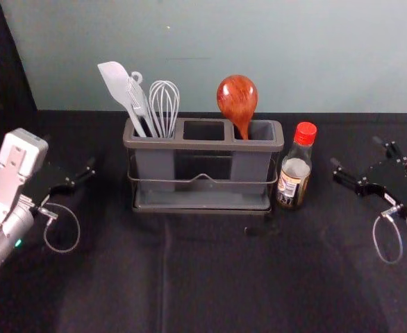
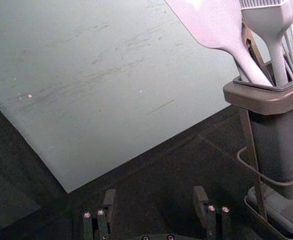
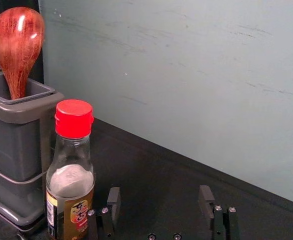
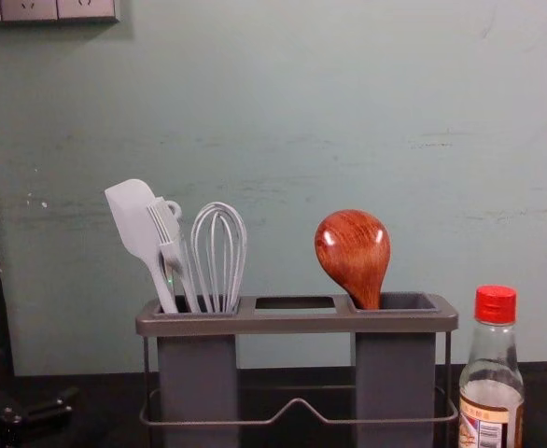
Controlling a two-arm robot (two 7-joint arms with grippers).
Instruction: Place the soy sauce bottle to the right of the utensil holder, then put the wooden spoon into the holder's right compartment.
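Head view: across the table [image 1: 217, 277] from me, the utensil holder [image 1: 203, 146] sits between the two arms, facing the robot squarely.

Soy sauce bottle [image 1: 289, 186]: upright, red cap [image 1: 305, 133] on, just beside the holder on its right; I'd call that placement good.

Wooden spoon [image 1: 237, 97]: in the right compartment [image 1: 251, 166], bowl up, handle down inside, leaning a little towards the middle of the holder.

Right gripper [image 3: 160, 196]: out to the right of the bottle, fingers spread wide with nothing between them; seen from the head, there's a gap between it and the glass.

Left gripper [image 2: 154, 196]: off the holder's left side, near the table, its fingers also well apart and holding nothing.

Spatula [image 1: 113, 80] and whisk [image 1: 165, 104]: in the left compartment [image 1: 155, 166], the spatula tilting out over the left arm's side.

Step in hand: both placements look done to me, so what remains is probably leaving them alone and drawing the arms clear.

Doing it well: take the right arm outward, away from the bottle, before any turn of the wrist; a sideways swing inward could tip the glass. Keep the left arm low and wide of the spatula. If the spoon's lean bothers anyone, I'd let it be, since the compartment wall should carry it.
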